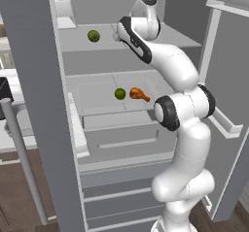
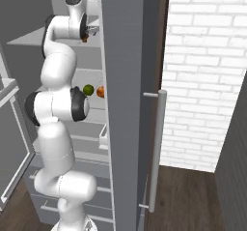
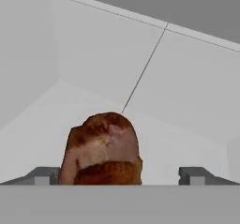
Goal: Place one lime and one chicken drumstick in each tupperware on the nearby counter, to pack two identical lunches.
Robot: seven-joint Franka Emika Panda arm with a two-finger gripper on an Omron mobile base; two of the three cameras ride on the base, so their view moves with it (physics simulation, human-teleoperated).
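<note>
One green lime sits on the upper fridge shelf, and a second lime lies on the shelf below, just beside an orange-brown chicken drumstick lying on its side. Another browned drumstick lies on a pale shelf, its thick end facing the hand camera

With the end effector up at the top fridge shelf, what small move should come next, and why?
Probably ease forward a touch and close on the drumstick. In the hand view it sits between the two open fingertips of the end effector, not yet gripped, on the upper shelf. A lime on that shelf, and another lime with a second drumstick below, are still unpacked.
</note>
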